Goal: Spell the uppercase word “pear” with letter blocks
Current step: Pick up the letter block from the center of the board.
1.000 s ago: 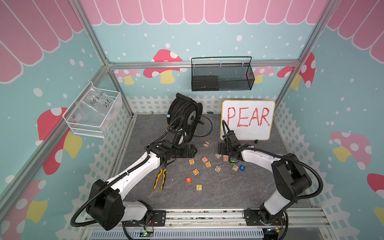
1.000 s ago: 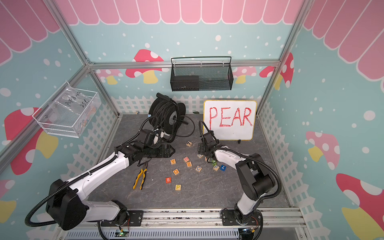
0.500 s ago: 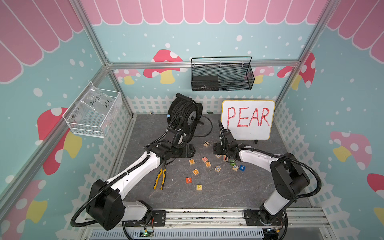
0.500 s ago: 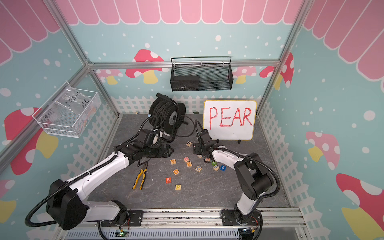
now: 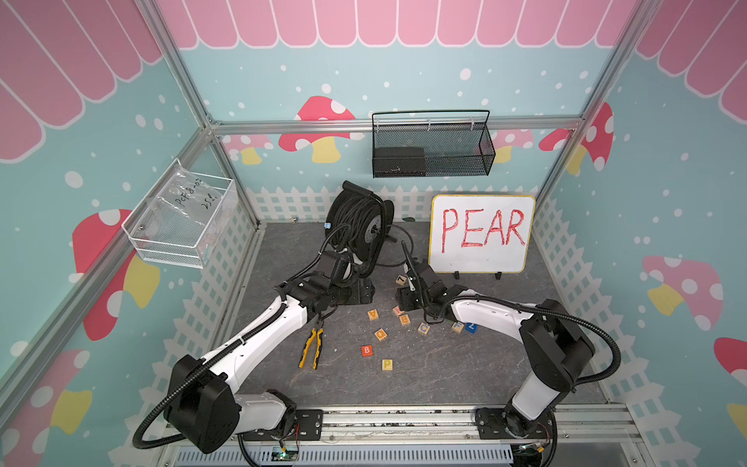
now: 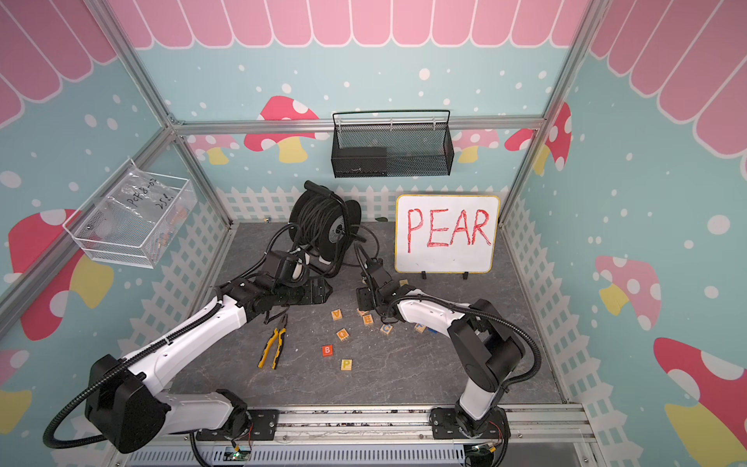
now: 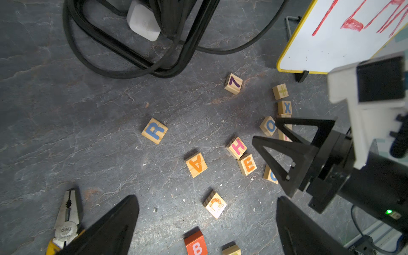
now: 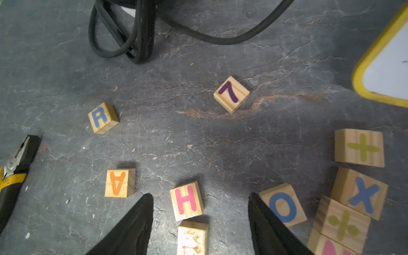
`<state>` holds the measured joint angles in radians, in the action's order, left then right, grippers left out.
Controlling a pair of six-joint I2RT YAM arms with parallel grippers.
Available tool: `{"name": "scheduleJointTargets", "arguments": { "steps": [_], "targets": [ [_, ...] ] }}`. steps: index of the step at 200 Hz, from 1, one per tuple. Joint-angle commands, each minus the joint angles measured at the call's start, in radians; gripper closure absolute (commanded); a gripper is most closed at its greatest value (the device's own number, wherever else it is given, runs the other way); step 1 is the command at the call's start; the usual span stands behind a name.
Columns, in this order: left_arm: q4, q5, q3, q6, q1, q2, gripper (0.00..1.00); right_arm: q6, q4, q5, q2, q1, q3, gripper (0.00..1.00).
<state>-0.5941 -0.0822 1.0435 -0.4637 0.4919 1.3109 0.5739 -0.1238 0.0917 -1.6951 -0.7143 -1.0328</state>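
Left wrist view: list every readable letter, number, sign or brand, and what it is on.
"R": R block
"A": A block
"E": E block
"H": H block
"7": 7 block
"O": O block
"X": X block
"+": + block
"B": red block
"deli": pliers
Worn block: orange, perhaps "C"
Half-hidden block: blue letter, unreadable
Whiteboard: red strokes cut off, unreadable

H block [image 8: 186,201] shows between the right end effector's [image 8: 199,196] parted fingers (R block [image 8: 102,118], A block [image 8: 119,183] nearby).
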Motion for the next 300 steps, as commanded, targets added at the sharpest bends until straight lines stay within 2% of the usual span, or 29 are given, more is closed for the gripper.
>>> {"name": "scheduleJointTargets", "arguments": {
  "steps": [1, 116, 201, 300],
  "targets": [
    [-0.01, 0.038, 0.009, 0.015, -0.006, -0.034, 0.01, 0.026, -0.026, 0.008, -0.009, -0.011, 0.008, 0.31],
    [-0.009, 0.002, 0.007, 0.003, -0.007, -0.038, 0.01, 0.153, -0.02, 0.012, 0.039, -0.067, 0.126, 0.38],
    [-0.009, -0.002, 0.006, 0.003, -0.008, -0.038, 0.01, 0.184, -0.064, 0.056, -0.01, -0.095, 0.096, 0.44],
    [0.0, -0.165, 0.016, -0.024, -0.008, 0.067, 0.01, 0.201, -0.088, 0.095, -0.081, -0.12, 0.055, 0.49]
  ]
}}
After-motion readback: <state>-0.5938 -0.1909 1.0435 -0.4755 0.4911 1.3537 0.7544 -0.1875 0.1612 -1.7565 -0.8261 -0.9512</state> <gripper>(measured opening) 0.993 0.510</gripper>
